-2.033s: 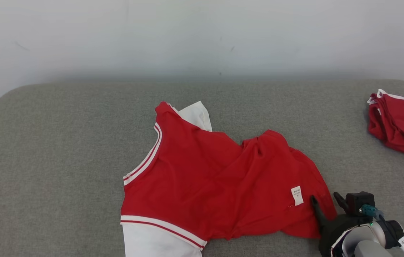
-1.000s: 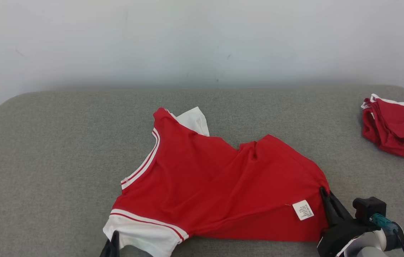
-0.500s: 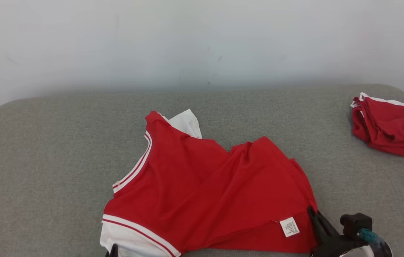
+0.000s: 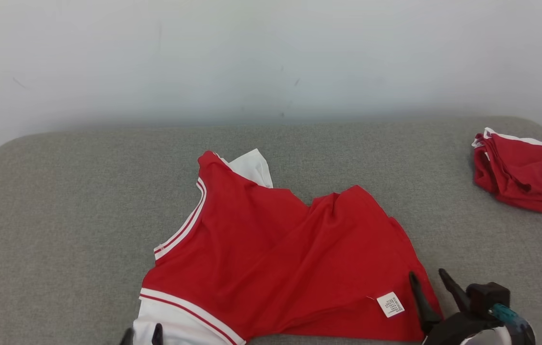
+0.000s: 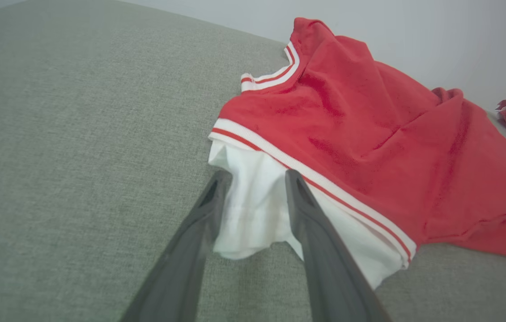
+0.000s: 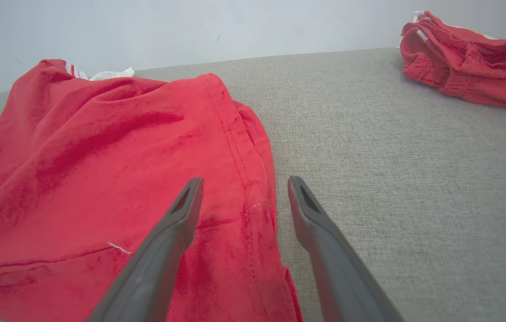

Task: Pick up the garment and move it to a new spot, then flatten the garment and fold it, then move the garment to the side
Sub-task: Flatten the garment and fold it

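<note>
Red garment [image 4: 280, 258] rumpled, lower centre of grey surface [image 4: 60, 215]. Left gripper [image 5: 257, 174] splayed astride white sleeve [image 5: 253, 214]; right gripper [image 6: 244, 181] splayed over hem [image 6: 235, 134]. Risk: closing on one layer only, dragging fabric crooked.

This looks like a bare lab or test room. A grey cloth-covered counter [image 4: 60, 191] stands against a plain white wall [image 4: 271, 57].

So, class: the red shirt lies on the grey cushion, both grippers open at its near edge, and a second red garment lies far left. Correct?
No: the second red garment lies far right on the grey cushion, as the head view shows. The rest stands: the red shirt, with the left gripper and right gripper open at its near edge.
</note>
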Controlling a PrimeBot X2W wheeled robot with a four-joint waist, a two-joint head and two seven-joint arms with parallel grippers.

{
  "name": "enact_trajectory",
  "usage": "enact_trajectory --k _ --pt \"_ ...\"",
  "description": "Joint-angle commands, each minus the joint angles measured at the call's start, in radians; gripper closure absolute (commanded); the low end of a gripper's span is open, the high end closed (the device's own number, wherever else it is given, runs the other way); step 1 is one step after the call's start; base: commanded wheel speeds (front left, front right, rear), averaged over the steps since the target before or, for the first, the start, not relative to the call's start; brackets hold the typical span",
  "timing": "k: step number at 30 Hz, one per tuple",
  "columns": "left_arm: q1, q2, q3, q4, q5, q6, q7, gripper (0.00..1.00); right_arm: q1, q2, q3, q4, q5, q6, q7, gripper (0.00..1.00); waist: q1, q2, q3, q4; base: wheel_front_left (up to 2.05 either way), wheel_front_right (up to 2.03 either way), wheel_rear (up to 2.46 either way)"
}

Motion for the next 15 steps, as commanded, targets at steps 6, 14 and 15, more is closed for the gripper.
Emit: enact_trajectory --k 6,14,15 --pt "0.064 -0.006 0.092 -0.142 0.062 0.003 -0.003 0.00 0.087 -0.001 -0.086 -0.135 -0.042 -0.003 -0.004 0.00 0.0000 -0.0001 -0.002 -0.002 0.00 0.00 0.00" --pt "0.114 -0.022 0.184 -0.327 0.149 0.005 -0.003 0.00 0.207 0.045 -0.196 -0.323 -0.089 -0.003 -0.004 0.00 0.0000 -0.0001 -0.008 0.006 0.00 0.00 0.00" --pt "0.117 -0.023 0.190 -0.341 0.155 0.005 -0.003 0.00 0.219 0.051 -0.206 -0.341 -0.095 -0.003 -0.004 0.00 0.0000 -0.0001 -0.009 0.007 0.00 0.00 0.00"
